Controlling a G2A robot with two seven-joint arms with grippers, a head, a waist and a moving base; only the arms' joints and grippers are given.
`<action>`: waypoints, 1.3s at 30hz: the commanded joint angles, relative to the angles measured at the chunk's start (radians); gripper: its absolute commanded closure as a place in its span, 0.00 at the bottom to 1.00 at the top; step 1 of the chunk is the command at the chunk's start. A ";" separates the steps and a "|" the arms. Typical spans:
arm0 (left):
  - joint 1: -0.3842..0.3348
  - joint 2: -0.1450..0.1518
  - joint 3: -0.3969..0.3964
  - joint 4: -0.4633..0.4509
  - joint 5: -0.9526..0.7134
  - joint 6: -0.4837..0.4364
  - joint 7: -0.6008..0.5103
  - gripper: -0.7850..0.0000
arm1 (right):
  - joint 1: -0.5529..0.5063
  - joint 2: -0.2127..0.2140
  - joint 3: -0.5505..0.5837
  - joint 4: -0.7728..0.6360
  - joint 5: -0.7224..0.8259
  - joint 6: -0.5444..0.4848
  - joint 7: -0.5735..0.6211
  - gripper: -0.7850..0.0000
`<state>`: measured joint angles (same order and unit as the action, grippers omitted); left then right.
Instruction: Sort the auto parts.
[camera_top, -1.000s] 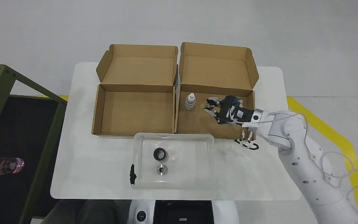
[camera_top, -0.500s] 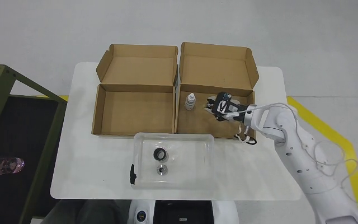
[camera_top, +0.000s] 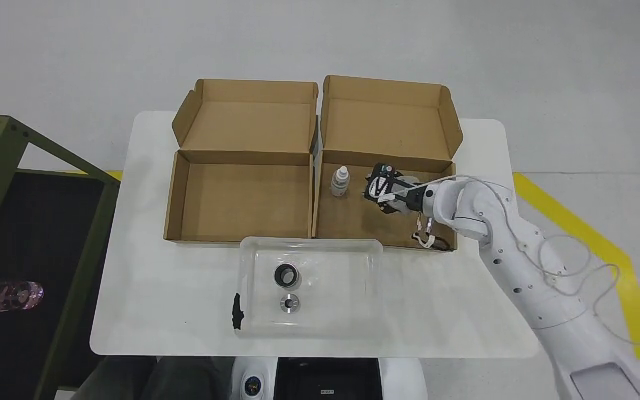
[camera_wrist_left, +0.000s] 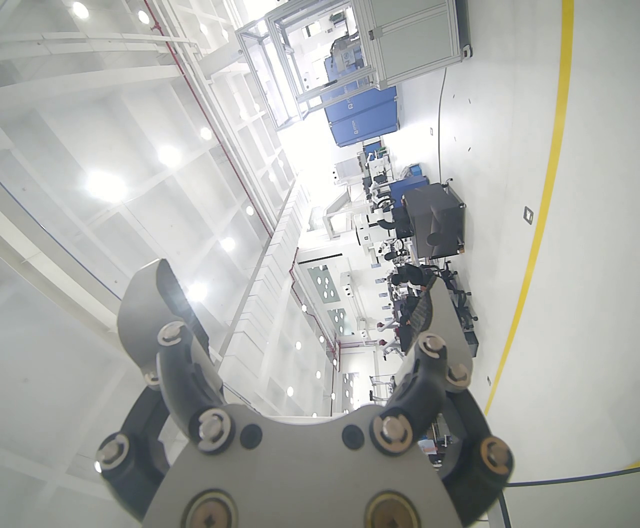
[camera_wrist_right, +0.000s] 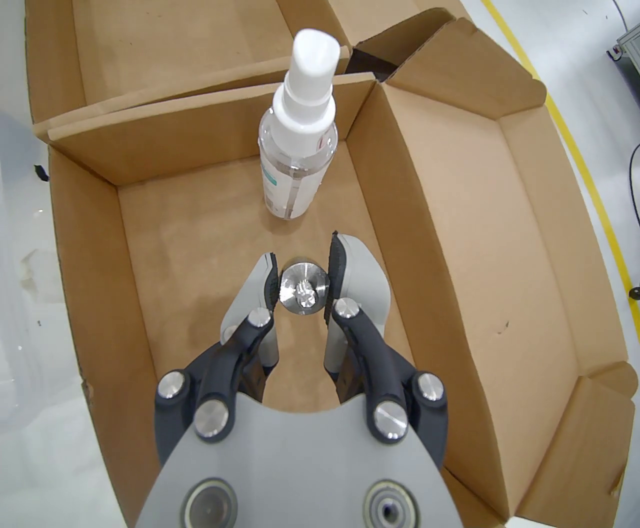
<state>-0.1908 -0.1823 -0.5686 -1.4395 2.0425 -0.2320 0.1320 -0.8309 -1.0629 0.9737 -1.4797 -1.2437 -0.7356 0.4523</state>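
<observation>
Judging by how things lie, I put the sort somewhere near its middle. A spray bottle (camera_wrist_right: 298, 150) stands upright in the right cardboard box (camera_top: 432, 120), while the left cardboard box (camera_top: 245, 200) holds nothing. In the clear bin (camera_top: 312, 243) at the table's near edge lie 2 pieces waiting to be sorted: a dark ring-shaped part (camera_top: 288, 274) and a silvery round part (camera_top: 290, 305).

My right gripper (camera_top: 380, 186) is inside the right cardboard box, just beside the spray bottle. Its jaws are pinched narrowly on a round metal part (camera_wrist_right: 303, 296), 1 pad on each side of it. The arm comes in over the box's right wall, with the wrist pitched down toward the box floor. I cannot tell whether the part touches the cardboard or hangs just above it; my guess is that it is low enough to let go.

My left gripper (camera_wrist_left: 292, 290) is tipped up toward the hall ceiling, away from the table, with its jaws spread wide and nothing between them.
</observation>
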 joint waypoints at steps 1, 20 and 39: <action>0.000 0.000 0.000 0.000 0.000 0.000 0.000 0.00 | 0.011 -0.005 -0.014 0.015 -0.004 0.001 0.005 1.00; 0.000 0.000 0.000 0.000 0.000 0.000 0.000 0.00 | 0.106 -0.057 -0.134 0.147 -0.029 0.021 -0.006 0.71; 0.000 0.000 0.000 0.000 0.000 0.000 0.000 0.00 | -0.036 -0.004 0.061 -0.093 0.081 -0.077 -0.036 0.61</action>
<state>-0.1908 -0.1823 -0.5686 -1.4395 2.0425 -0.2320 0.1320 -0.8533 -1.0703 1.0241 -1.5519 -1.1716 -0.8058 0.4170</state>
